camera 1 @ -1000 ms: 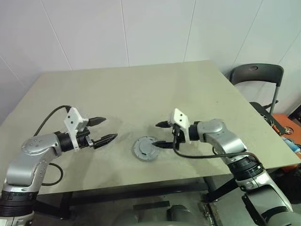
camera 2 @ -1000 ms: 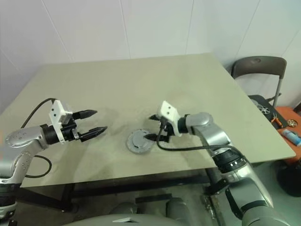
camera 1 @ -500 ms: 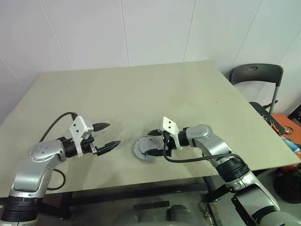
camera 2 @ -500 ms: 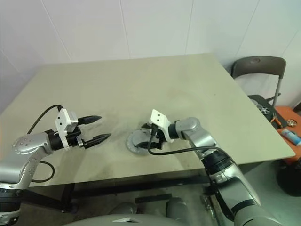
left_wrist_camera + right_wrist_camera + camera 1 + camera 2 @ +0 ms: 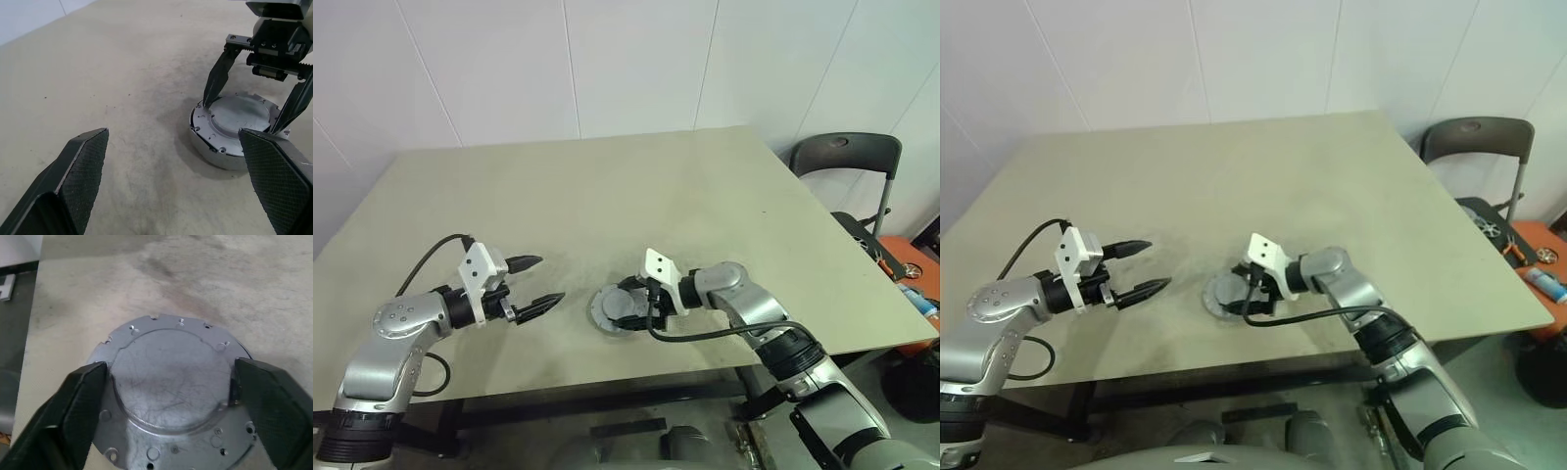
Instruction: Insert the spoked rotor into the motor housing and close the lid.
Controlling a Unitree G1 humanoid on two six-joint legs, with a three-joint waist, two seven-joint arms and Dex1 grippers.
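- Near the front edge of the table [image 5: 607, 196], roughly midway between the two arms: the lid [image 5: 171, 377], a grey metal disc with a raised centre and small rim holes, seated on a round body [image 5: 215, 154], presumably the motor housing.
- Handling: judged rigid, fairly light and smooth-faced, hence slippery; the raised step or the outer rim offers the best hold.
- Right gripper [image 5: 628, 299]: fingers spread, straddling the lid, one tip at each side of the raised centre; contact cannot be confirmed.
- Left gripper [image 5: 536, 282]: fingers wide apart, empty, well clear of the assembly.
- View comparison: the right wrist view resolves the lid's holes and scratches; the left wrist view shows the assembly's side wall and the right gripper's fingers [image 5: 215, 83] descending.
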